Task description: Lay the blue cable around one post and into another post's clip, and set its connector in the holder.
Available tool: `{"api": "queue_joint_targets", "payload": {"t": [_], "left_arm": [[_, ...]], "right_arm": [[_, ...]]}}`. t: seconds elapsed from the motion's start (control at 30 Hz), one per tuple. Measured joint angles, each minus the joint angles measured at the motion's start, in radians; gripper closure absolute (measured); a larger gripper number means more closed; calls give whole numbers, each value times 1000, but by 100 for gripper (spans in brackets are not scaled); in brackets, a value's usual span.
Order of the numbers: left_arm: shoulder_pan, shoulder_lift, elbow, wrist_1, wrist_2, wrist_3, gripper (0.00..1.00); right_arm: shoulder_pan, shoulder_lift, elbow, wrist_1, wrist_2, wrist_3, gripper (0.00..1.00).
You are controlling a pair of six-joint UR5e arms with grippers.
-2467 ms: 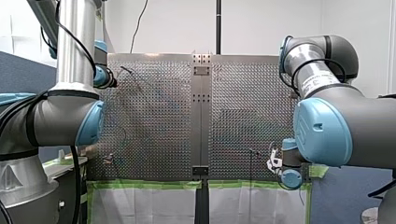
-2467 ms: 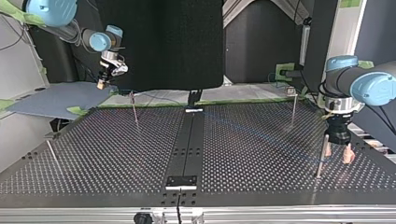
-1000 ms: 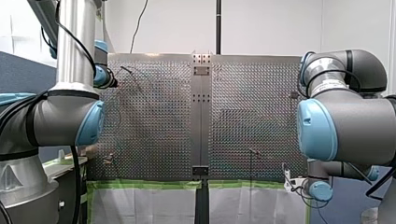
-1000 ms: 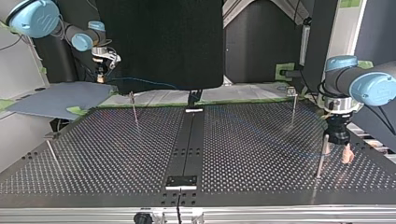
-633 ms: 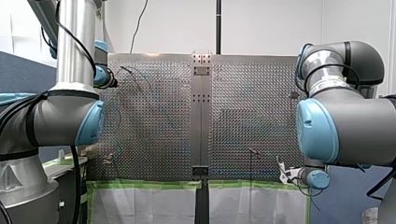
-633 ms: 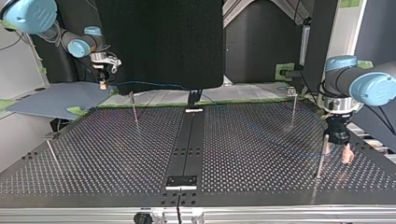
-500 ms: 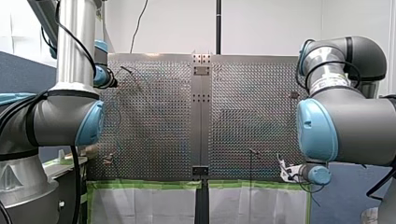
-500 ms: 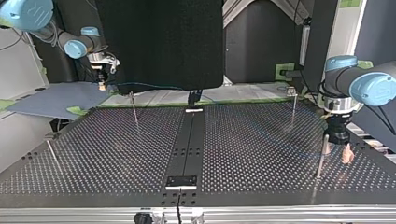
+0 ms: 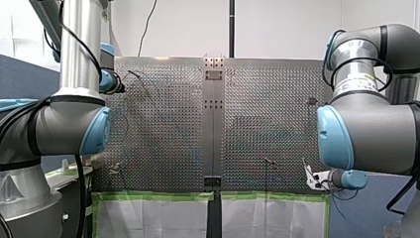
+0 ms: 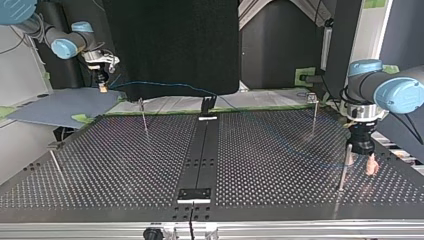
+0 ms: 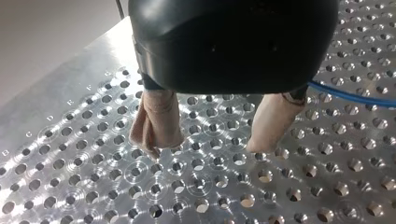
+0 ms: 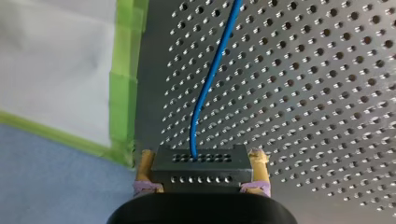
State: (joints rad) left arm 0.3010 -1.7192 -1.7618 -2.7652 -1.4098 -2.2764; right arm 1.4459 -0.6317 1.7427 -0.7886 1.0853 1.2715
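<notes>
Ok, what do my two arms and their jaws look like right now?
My left arm and my right arm are both silver-grey tubes with light blue joint caps and black cables along them; the right one carries a printed label. The left jaws have beige pads under a rounded black housing; the right jaws have yellow pads with purple bands.

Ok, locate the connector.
Clamped in the jaws of my right gripper, the connector hangs over the far-left corner of the table in the top view.

A white wall (image 9: 282, 29) rises behind the table (image 9: 163, 124)
</notes>
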Motion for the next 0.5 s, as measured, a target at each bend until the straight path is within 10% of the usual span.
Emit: {"api": "queue_joint_targets", "payload": {"t": [0.5], "left_arm": [[-9,0,0,-4,-1,0,0]], "right_arm": [[-2,-42,0,-106,-133,120,100]]}}
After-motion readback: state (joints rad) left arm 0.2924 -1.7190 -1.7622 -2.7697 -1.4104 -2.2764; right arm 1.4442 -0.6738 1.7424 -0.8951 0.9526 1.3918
